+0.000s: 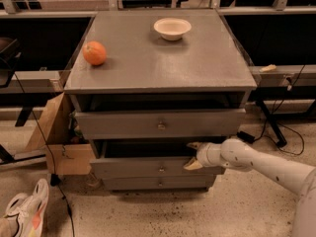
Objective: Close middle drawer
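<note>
The middle drawer (148, 168) of the grey cabinet is pulled out a little, with a dark gap above its low front panel and a small round knob (161, 169) at centre. My gripper (192, 155) is at the right part of this panel, against its top edge. Its two pale fingers are spread open, one fingertip (193, 145) over the dark gap and the other low on the panel face. It holds nothing. My white arm (266, 168) comes in from the lower right.
The taller top drawer (160, 124) also stands slightly out. The lowest drawer front (160, 183) sits below. An orange (94, 53) and a white bowl (172, 28) rest on the cabinet top. A cardboard box (59, 142) stands at the left, a shoe (24, 214) lies on the floor, and cables run at both sides.
</note>
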Robot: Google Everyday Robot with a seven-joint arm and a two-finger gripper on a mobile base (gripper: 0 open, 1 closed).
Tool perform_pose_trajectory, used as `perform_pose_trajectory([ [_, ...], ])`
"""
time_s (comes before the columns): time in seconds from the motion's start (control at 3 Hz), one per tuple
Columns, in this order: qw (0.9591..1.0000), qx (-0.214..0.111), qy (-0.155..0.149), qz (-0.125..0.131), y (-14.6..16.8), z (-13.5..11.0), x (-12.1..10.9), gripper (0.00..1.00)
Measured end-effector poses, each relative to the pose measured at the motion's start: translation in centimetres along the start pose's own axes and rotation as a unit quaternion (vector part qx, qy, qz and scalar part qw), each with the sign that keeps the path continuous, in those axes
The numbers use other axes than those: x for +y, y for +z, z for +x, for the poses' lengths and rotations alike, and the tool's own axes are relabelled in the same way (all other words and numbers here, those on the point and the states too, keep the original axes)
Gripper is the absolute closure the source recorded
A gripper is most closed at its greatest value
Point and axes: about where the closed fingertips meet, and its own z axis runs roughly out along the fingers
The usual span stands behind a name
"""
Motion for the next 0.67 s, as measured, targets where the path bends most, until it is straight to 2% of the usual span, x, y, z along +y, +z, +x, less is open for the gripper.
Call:
perform_pose_trajectory([
  [0.33, 1.0, 0.0, 0.0, 0.0, 0.01, -0.01, 0.01, 0.0],
  [0.67, 1.0, 0.0, 0.0, 0.0, 0.01, 0.0, 0.0, 0.0],
])
